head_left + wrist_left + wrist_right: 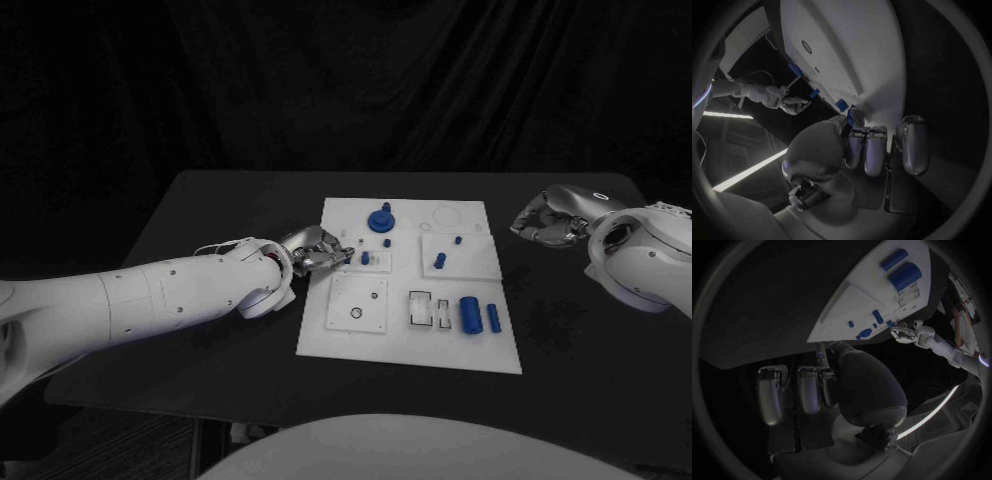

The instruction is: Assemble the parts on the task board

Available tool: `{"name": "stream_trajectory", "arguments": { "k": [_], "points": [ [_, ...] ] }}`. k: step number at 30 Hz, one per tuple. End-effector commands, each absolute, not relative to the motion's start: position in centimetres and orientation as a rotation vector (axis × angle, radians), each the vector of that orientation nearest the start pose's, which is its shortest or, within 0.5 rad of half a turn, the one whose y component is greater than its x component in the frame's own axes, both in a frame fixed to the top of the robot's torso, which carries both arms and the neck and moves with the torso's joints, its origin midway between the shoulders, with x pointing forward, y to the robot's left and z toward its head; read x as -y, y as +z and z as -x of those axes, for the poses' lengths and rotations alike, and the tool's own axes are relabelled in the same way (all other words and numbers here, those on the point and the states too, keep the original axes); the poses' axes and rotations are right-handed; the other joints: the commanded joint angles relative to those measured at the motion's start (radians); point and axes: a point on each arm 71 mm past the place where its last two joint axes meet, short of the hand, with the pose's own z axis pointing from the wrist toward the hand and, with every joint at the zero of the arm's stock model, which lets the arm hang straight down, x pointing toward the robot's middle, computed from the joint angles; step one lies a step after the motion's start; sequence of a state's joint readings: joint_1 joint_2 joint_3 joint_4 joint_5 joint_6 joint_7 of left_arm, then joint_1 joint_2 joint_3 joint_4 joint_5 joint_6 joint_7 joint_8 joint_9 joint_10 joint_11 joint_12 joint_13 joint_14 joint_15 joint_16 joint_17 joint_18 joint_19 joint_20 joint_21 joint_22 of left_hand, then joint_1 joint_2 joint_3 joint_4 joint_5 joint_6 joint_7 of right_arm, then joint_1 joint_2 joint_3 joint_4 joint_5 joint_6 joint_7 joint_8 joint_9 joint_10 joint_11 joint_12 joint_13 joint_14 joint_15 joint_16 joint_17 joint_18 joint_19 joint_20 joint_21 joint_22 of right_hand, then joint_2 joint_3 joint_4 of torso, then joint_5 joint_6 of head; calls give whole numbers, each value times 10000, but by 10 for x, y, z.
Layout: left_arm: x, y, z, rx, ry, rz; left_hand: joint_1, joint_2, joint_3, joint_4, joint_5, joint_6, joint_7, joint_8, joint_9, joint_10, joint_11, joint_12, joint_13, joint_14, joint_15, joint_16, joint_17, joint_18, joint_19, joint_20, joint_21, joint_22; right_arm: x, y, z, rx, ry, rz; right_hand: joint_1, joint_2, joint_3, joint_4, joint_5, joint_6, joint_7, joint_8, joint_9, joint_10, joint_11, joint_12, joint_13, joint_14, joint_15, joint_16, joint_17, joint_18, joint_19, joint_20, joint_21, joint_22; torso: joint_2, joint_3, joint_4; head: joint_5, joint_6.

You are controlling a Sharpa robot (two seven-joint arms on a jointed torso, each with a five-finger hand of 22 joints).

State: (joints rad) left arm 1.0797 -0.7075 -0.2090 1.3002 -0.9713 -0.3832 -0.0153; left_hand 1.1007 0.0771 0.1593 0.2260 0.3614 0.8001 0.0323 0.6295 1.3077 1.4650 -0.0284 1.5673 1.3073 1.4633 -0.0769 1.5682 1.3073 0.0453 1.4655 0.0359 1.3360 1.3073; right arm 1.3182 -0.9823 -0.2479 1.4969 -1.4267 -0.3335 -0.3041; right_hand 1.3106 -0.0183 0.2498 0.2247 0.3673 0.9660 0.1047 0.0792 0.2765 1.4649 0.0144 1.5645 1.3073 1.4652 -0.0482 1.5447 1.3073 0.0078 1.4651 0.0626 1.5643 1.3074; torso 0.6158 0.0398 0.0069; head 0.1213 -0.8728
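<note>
The white task board (411, 340) lies mid-table. A round blue part with a post (382, 220) stands at its far edge. Small blue pegs (440, 261) stand further in, and two blue cylinders (480, 315) lie near its right side. My left hand (320, 250) is at the board's left edge with its fingers curled. Its fingertips (856, 137) are above the board, next to a small blue peg (853, 117); I cannot tell whether they pinch it. My right hand (548, 220) hovers off the board's right side, curled in on nothing. In the right wrist view this hand (842, 385) is short of the board (861, 305).
Black table (216, 220) surrounds the board, with bare room left and right of it. Dark recesses and a ring hole (356, 313) mark the board's near half. A dark curtain hangs behind the table.
</note>
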Motion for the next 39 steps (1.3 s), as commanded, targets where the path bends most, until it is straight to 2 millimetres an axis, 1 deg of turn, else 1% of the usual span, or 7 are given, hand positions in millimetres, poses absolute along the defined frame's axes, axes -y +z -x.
{"name": "stream_trajectory", "arguments": {
  "k": [1, 4, 5, 9, 18, 32, 39],
  "points": [
    [-205, -318, -466, -19802, -7507, 3173, 145, 10, 103, -24, -42, -91, -7, 5, 328, 1058, -78, 35, 2635, 1075, -75, 26, 2635, 87, 47, -82, 29, 1922, 299, -206, -482, -17886, 2427, -168, 95, -19, 8, -64, 64, -51, -31, -54, -9, 1059, -77, 63, 2635, 977, -76, -21, 2305, -49, 993, -48, -32, 2595, 6, -3, -3, -6, 2],
    [-205, -318, -467, -19761, -7527, 3161, 269, 3, 239, -83, 44, -105, -10, 11, 330, 1058, -82, 35, 2635, 1075, -77, 26, 2635, 87, 45, -84, 32, 1923, 300, -206, -482, -17891, 2431, -183, 95, -19, 8, -64, 64, -51, -31, -54, -9, 1059, -77, 63, 2635, 977, -76, -21, 2305, -49, 993, -48, -32, 2595, 9, -7, -6, 8, 2],
    [-205, -318, -467, -19733, -7535, 3159, 501, -63, 504, -244, 348, -111, -21, 41, 338, 1058, -93, 35, 2635, 1075, -87, 26, 2635, 90, 37, -92, 23, 1920, 300, -206, -482, -17896, 2436, -202, 95, -19, 8, -64, 64, -51, -31, -54, -9, 1059, -77, 63, 2635, 977, -76, -21, 2305, -49, 993, -48, -32, 2595, 9, -7, -6, 10, 2],
    [-206, -317, -467, -19666, -7516, 3183, 722, -224, 946, -433, 618, -68, -29, 103, 353, 1058, -101, 35, 2635, 1075, -96, 26, 2635, 85, 44, -103, 50, 1927, 300, -206, -482, -17908, 2440, -240, 95, -19, 8, -64, 64, -51, -31, -54, -9, 1059, -77, 63, 2635, 977, -76, -21, 2305, -49, 993, -48, -32, 2595, 13, -3, -4, 9, 2],
    [-206, -315, -466, -19425, -7273, 2714, 809, -532, 1646, -620, 945, 159, -36, 309, 403, 1058, -120, 35, 2635, 1075, -115, 26, 2635, 71, 76, -117, 117, 1943, 301, -206, -482, -17933, 2417, -271, 95, -19, 8, -64, 64, -51, -31, -54, -9, 1059, -77, 63, 2635, 977, -76, -21, 2305, -49, 993, -48, -32, 2595, 6, -1, 5, 1, 2],
    [-203, -312, -464, -19180, -7331, 2318, 702, -665, 1966, -581, 1032, 501, -54, 653, 476, 1058, -136, 35, 2635, 1075, -128, 26, 2635, 70, 84, -129, 125, 1943, 301, -206, -482, -17973, 2388, -274, 95, -19, 8, -64, 64, -51, -31, -54, -9, 1059, -77, 63, 2635, 977, -76, -21, 2305, -49, 993, -48, -32, 2595, 2, 2, 5, 1, 2],
    [-204, -313, -464, -19225, -7243, 2354, 664, -689, 2009, -561, 1041, 504, -56, 634, 466, 1058, -138, 35, 2635, 1075, -131, 26, 2635, 74, 79, -132, 112, 1938, 301, -207, -482, -18016, 2359, -271, 95, -19, 8, -64, 64, -51, -31, -54, -9, 1059, -77, 63, 2635, 977, -76, -21, 2305, -49, 993, -48, -32, 2595, 11, -4, -4, 22, 2]
  ]
}}
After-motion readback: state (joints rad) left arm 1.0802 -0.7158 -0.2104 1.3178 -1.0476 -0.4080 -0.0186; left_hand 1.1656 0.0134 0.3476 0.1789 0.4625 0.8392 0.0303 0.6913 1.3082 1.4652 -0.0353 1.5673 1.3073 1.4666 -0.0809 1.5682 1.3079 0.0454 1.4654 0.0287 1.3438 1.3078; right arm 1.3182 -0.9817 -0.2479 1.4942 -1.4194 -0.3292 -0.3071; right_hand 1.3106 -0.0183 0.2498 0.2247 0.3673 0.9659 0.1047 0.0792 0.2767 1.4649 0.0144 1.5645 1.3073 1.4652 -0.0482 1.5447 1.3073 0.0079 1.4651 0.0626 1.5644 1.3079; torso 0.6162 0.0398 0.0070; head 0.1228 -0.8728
